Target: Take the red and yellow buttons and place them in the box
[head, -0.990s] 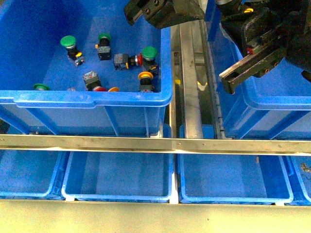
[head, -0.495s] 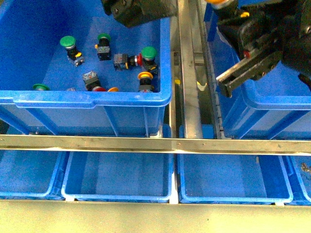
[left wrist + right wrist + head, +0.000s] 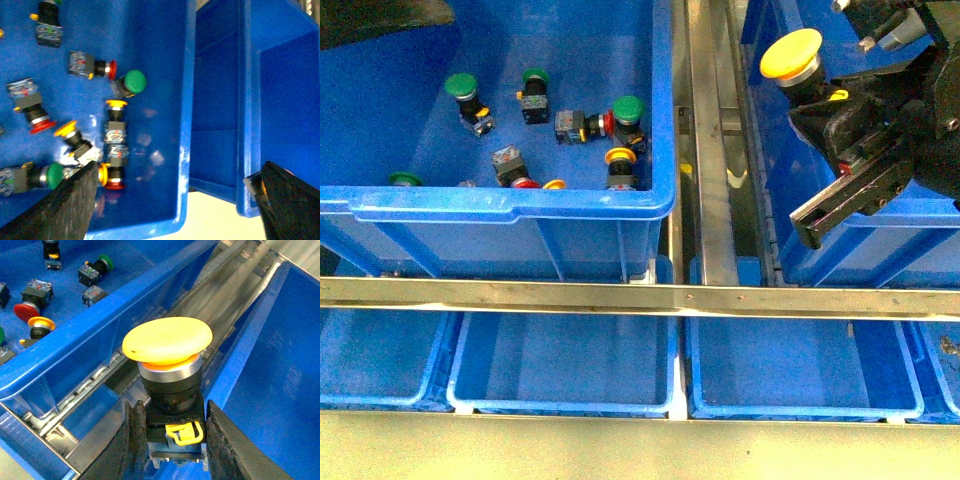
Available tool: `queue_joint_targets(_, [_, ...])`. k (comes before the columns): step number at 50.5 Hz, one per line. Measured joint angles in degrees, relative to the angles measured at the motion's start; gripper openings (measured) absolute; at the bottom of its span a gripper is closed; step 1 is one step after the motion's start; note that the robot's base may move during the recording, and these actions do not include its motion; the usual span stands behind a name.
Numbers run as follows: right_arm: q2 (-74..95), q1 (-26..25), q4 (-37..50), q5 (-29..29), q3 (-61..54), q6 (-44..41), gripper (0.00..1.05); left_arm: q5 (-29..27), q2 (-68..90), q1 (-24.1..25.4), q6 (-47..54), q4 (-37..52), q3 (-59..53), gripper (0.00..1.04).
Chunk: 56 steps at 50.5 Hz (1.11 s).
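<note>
Right gripper (image 3: 172,435) clamps the yellow button (image 3: 166,342) by its body, axis upright, cap up, above the box (image 3: 280,365) left wall. The box interior lies to the right. Left gripper (image 3: 180,170), fingers spread and empty, hangs over the left crate (image 3: 182,150).

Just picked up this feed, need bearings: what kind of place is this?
Likely an industrial parts-sorting station: deep blue crates on a steel rail frame, shallower trays below, loose push-button switches in one crate, and the right claw gripping a yellow button.
</note>
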Motion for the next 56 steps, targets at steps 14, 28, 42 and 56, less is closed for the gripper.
queue_joint_targets(14, [-3.4,-4.3,-3.9,-0.5,0.4,-1.5,0.25,7.8,-16.6,10.1,6.0,-2.3,-12.3,0.97])
queue_joint_targets(28, [-6.1,-8.2,-8.7,-0.9,2.7,-2.1,0.25,21.8,-31.6,28.3,17.6,-6.3,-22.4,0.97])
queue_joint_targets(42, [-7.0,-9.0,-12.0,2.6,3.2,0.2,0.25,3.2,-37.2,32.9,29.5,32.4,-43.1,0.64])
queue_joint_targets(56, [-7.0,-8.2,-13.9,8.5,3.7,5.3,0.25,-2.8,-46.9,27.8,31.3,32.2,-50.8,0.21])
